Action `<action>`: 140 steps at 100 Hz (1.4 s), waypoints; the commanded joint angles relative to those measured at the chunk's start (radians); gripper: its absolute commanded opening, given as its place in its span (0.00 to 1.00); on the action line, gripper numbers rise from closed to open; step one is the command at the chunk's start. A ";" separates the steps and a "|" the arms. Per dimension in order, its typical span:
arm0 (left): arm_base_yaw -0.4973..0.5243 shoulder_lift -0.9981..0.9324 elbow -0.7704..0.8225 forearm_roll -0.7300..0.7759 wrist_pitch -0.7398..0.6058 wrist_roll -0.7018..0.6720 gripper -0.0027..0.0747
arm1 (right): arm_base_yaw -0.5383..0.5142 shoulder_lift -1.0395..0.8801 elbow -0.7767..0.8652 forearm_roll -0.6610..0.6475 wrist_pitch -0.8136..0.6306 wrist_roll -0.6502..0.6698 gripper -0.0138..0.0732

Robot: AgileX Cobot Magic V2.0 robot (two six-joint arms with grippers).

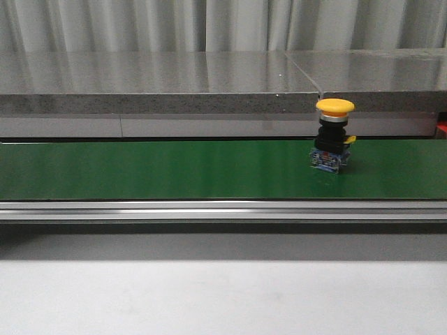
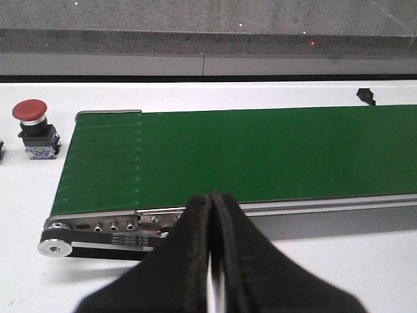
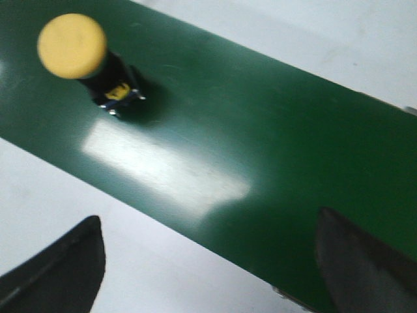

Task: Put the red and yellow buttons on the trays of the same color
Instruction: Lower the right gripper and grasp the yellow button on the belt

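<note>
Yellow button (image 1: 334, 136) standing upright on the green belt (image 1: 174, 169), toward its right end in the front view, mushroom cap on top, black body and blue base below. Same yellow button (image 3: 79, 55) seen from above in the right wrist view, resting on the belt (image 3: 260, 137) near one edge, slightly blurred.

Red button (image 2: 36, 127) upright on the white desk (image 2: 39, 189), just beside the end of the belt (image 2: 260, 153) and apart from it, as seen in the left wrist view. Roller and bolts of the belt frame (image 2: 98, 231) visible at that end. Small dark object (image 2: 366, 95) lying on the desk past the far edge of the belt; too small to identify.

Left gripper (image 2: 212, 261) clenched, fingers pressed together with nothing between them, hovering near the belt's near rail. Right gripper (image 3: 208, 261) released, fingers (image 3: 62, 264) spread wide, holding nothing, positioned over the belt edge and nearing the yellow button.

Grey stone ledge (image 1: 154, 84) running behind the belt, curtain (image 1: 209, 24) behind that. No tray visible in any view.
</note>
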 commanded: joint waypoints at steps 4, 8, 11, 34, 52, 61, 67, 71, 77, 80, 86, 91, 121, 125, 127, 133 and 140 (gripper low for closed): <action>-0.008 0.009 -0.027 -0.020 -0.067 0.000 0.01 | 0.060 0.015 -0.020 0.029 -0.052 -0.026 0.90; -0.008 0.009 -0.027 -0.020 -0.067 0.000 0.01 | 0.083 0.030 -0.020 0.029 -0.065 -0.031 0.90; -0.008 0.009 -0.027 -0.020 -0.067 0.000 0.01 | 0.098 0.043 -0.020 0.029 -0.077 -0.037 0.90; -0.008 0.009 -0.027 -0.020 -0.067 0.000 0.01 | 0.178 0.143 -0.024 0.029 -0.192 -0.045 0.90; -0.008 0.009 -0.027 -0.020 -0.067 0.000 0.01 | 0.232 0.202 -0.027 0.029 -0.300 -0.045 0.90; -0.008 0.009 -0.027 -0.020 -0.067 0.000 0.01 | 0.252 0.219 -0.027 0.029 -0.361 -0.045 0.90; -0.008 0.009 -0.027 -0.020 -0.067 0.000 0.01 | 0.260 0.227 -0.028 0.030 -0.390 -0.045 0.90; -0.008 0.009 -0.027 -0.020 -0.067 0.000 0.01 | 0.261 0.233 -0.032 0.031 -0.401 -0.045 0.90; -0.008 0.009 -0.027 -0.020 -0.067 0.000 0.01 | 0.261 0.242 -0.037 0.032 -0.404 -0.045 0.88; -0.008 0.009 -0.027 -0.020 -0.067 0.000 0.01 | 0.261 0.243 -0.037 0.033 -0.411 -0.045 0.84; -0.008 0.009 -0.027 -0.020 -0.067 0.000 0.01 | 0.261 0.246 -0.037 0.033 -0.416 -0.044 0.74; -0.008 0.009 -0.027 -0.020 -0.067 0.000 0.01 | 0.261 0.246 -0.037 0.033 -0.420 -0.044 0.63; -0.008 0.009 -0.027 -0.020 -0.067 0.000 0.01 | 0.253 0.228 -0.037 0.035 -0.410 0.014 0.26; -0.008 0.009 -0.027 -0.020 -0.067 0.000 0.01 | 0.248 0.215 -0.037 0.035 -0.407 0.027 0.26; -0.008 0.009 -0.027 -0.020 -0.067 0.000 0.01 | 0.244 0.207 -0.037 0.035 -0.406 0.033 0.26; -0.008 0.009 -0.027 -0.020 -0.067 0.000 0.01 | 0.228 0.176 -0.037 0.035 -0.392 0.047 0.26; -0.008 0.009 -0.027 -0.020 -0.067 0.000 0.01 | 0.200 0.135 -0.037 0.035 -0.368 0.055 0.26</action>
